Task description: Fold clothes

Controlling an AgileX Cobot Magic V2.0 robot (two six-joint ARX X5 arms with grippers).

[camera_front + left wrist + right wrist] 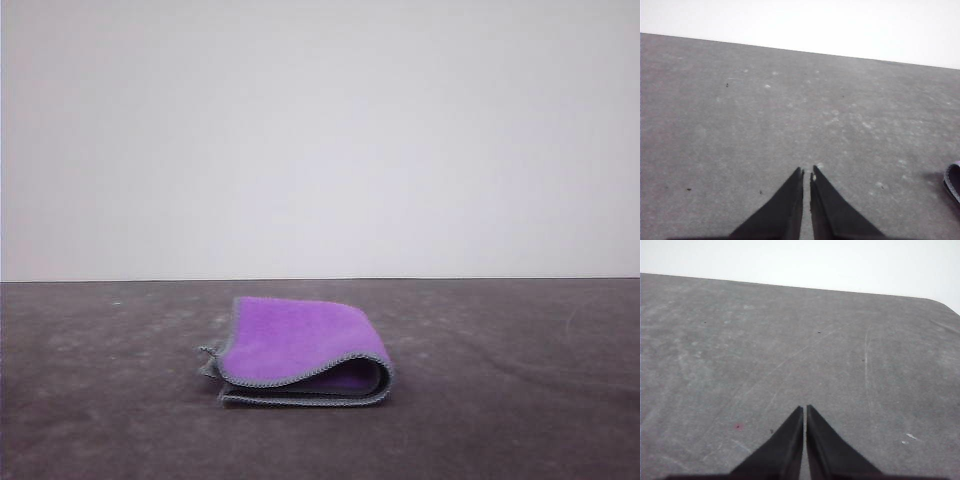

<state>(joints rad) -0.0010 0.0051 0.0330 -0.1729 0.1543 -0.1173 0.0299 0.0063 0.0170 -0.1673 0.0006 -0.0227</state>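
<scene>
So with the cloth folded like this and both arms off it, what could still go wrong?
Two risks, both judgement calls. The cloth is folded purple side out, but its top layer arches up off the lower one near the front edge, so it may spring open. A grey corner also sticks out at its left, so the fold may count as untidy. The left gripper and right gripper are shut over bare table, holding nothing down.

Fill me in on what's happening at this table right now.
Nothing is being handled at this moment. The cloth lies folded over on the dark table, purple face up, with its grey-stitched edges stacked toward the camera. The left gripper and the right gripper are both shut and empty, each over bare tabletop. An edge of the cloth shows at the side of the left wrist view. The fold looks done or close to it.
</scene>
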